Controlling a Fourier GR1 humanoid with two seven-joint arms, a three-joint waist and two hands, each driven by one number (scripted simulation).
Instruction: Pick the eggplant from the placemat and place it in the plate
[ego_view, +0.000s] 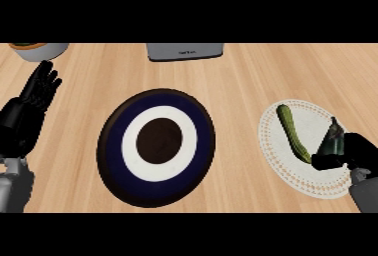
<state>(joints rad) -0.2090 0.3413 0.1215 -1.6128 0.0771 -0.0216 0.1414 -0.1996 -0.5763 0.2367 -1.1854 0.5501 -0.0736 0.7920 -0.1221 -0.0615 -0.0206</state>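
A white round placemat lies at the right of the wooden counter. My right hand is over the placemat's right edge, fingers curled round a dark elongated eggplant whose tip sticks up from the hand. Most of the eggplant is hidden by the hand. The plate, with a dark rim, blue and white rings and a dark centre, lies in the middle, to the left of the placemat. My left hand rests open at the left edge, fingers up.
A long green vegetable lies on the placemat just left of my right hand. A pale plant pot stands at the back left and a grey appliance at the back middle.
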